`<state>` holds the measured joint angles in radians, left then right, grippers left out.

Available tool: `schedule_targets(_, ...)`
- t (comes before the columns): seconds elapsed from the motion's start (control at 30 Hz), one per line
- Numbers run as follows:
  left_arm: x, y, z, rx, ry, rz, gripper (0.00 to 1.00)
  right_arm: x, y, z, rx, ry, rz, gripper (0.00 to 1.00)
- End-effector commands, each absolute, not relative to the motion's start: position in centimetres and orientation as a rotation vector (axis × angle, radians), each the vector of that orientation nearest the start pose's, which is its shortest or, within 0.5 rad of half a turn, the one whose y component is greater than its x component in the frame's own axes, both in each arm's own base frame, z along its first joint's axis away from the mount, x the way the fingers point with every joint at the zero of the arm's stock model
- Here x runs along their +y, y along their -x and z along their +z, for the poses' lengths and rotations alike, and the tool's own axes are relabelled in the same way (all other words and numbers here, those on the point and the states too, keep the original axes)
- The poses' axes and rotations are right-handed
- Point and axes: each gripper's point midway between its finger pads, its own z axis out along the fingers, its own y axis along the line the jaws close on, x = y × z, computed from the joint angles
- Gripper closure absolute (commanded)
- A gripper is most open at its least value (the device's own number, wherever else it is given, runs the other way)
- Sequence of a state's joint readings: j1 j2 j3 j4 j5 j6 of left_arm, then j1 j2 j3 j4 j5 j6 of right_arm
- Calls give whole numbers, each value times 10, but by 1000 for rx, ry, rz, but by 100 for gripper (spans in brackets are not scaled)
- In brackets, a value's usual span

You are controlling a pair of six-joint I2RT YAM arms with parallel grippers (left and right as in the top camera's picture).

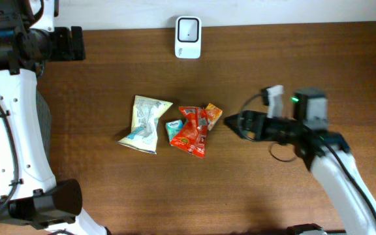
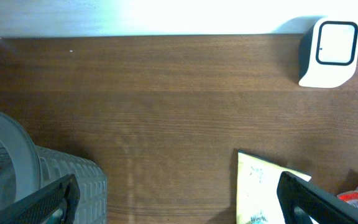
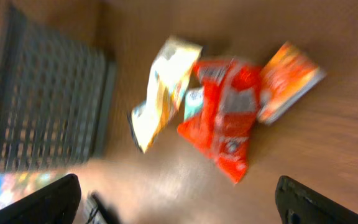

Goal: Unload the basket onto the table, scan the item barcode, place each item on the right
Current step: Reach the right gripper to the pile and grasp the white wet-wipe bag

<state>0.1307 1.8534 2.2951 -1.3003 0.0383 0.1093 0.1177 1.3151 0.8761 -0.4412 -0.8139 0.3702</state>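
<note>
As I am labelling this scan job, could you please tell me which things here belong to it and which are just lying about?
Belong: white box-shaped barcode scanner; red crinkled foil snack packet; pale yellow packet; orange packet; small teal packet.
Lying about: grey plastic mesh basket.

Robot test bench staged as a shop checkout. A brown wood-grain table (image 1: 240,196) meets a plain white wall (image 2: 166,15) at its far edge. A white scanner (image 1: 188,37) with a dark-framed window stands at that edge. Near the table's middle lie retail goods: four sealed snack packets (image 1: 192,132), pale, red, orange and teal, lying close together, the red one overlapping its neighbours. A grey mesh basket (image 3: 48,106) of the shopping kind sits at the table's left side, well apart from the packets. Two white-and-black robot arms, left (image 1: 5,130) and right (image 1: 344,183), flank the goods, marking the setting as a laboratory mock-up, not a working shop.
</note>
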Motion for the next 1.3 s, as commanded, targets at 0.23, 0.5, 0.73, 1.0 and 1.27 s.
schedule_targets(0.23, 51, -448, 338, 2435, -10, 55, 1, 272, -290, 142, 2597, 428, 1169, 1)
schedule_targets(0.5, 51, -448, 338, 2435, -9, 55, 1, 295, -305, 174, 2560, 495, 1175, 1)
schedule_targets(0.73, 51, -448, 338, 2435, -9, 54, 1, 329, -313, 155, 2614, 640, 1154, 1)
schedule_targets(1.0, 51, -448, 338, 2435, -10, 55, 1, 346, -340, 145, 2527, 621, 1160, 1)
schedule_targets(1.27, 51, -447, 337, 2437, -10, 55, 1, 345, -361, 111, 2650, 108, 793, 1)
